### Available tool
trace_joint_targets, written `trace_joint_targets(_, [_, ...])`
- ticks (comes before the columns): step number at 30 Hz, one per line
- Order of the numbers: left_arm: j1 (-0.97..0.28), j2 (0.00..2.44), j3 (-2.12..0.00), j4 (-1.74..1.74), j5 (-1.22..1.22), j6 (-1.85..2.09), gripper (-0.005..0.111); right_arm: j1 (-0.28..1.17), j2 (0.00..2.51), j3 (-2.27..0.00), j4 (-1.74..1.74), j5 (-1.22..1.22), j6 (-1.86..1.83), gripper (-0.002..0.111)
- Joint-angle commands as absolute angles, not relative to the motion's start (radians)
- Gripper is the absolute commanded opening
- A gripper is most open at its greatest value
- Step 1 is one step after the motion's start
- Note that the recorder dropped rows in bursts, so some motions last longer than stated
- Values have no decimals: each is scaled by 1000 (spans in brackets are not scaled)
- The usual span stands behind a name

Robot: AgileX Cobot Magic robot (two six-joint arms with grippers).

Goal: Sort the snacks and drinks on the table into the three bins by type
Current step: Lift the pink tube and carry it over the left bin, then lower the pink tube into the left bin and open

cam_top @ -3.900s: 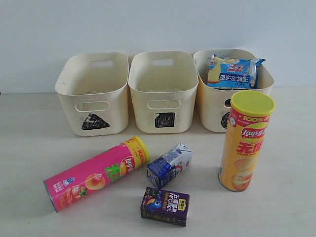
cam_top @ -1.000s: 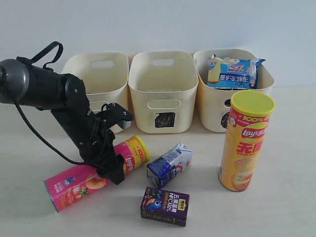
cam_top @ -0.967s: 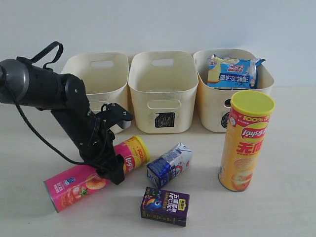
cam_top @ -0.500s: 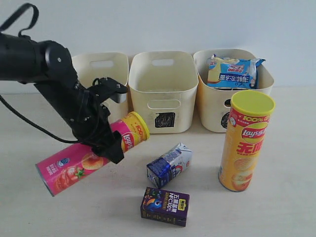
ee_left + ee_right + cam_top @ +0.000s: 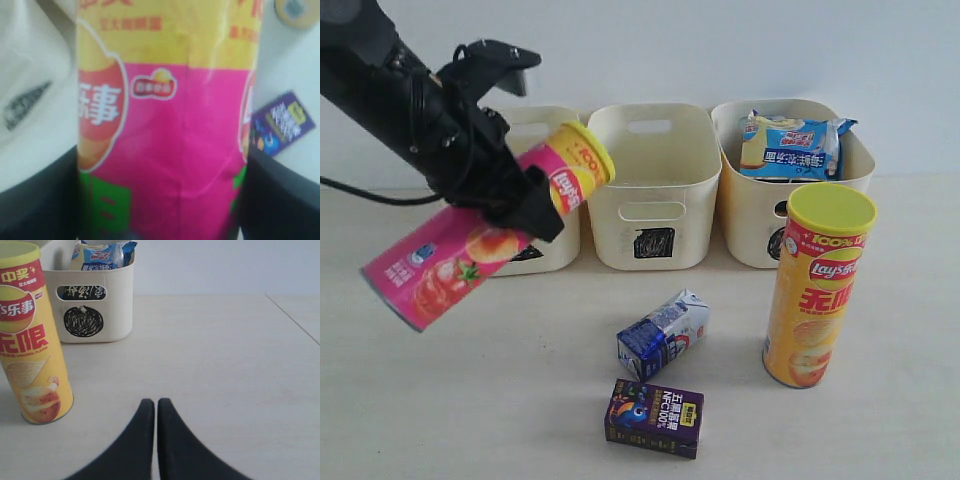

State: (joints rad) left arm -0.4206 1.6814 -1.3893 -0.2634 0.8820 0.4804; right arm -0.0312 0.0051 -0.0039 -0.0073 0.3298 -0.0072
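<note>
My left gripper (image 5: 520, 188) is shut on the pink Lay's tube (image 5: 470, 245) and holds it tilted in the air in front of the triangle bin (image 5: 548, 116). In the left wrist view the pink tube (image 5: 170, 150) fills the space between my black fingers (image 5: 35, 200). The yellow tube (image 5: 817, 285) stands upright at the right. The blue-and-white gabled carton (image 5: 663, 335) and the dark purple box (image 5: 654, 417) lie on the table. A blue-white bag (image 5: 790, 145) sits in the circle bin (image 5: 750, 225). My right gripper (image 5: 156, 402) is shut and holds nothing, low over the table. No orange bag shows.
The square bin (image 5: 650, 200) stands in the middle of the row against the pale wall. The right wrist view shows the yellow tube (image 5: 30, 340) beside the circle bin (image 5: 100, 300), with a table seam at the far right.
My left gripper closed on the pink tube where it lay on the table and has lifted it up and back, toward the triangle bin. Nothing else has moved.
</note>
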Motion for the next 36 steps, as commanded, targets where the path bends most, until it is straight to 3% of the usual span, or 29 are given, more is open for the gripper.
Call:
trace_joint_targets(1, [-391, 1680, -1483, -264, 815, 427, 4, -29, 0, 0, -11, 322, 0, 0])
trace_joint_targets(6, [-287, 1754, -1627, -273, 628, 307, 4, -29, 0, 0, -11, 322, 0, 0])
trace_joint_targets(21, [-253, 2129, -2031, -269, 560, 157, 4, -29, 0, 0, -11, 322, 0, 0])
trace_joint_targets(36, [-208, 2319, -2131, -271, 479, 119, 4, -29, 0, 0, -11, 322, -8, 0])
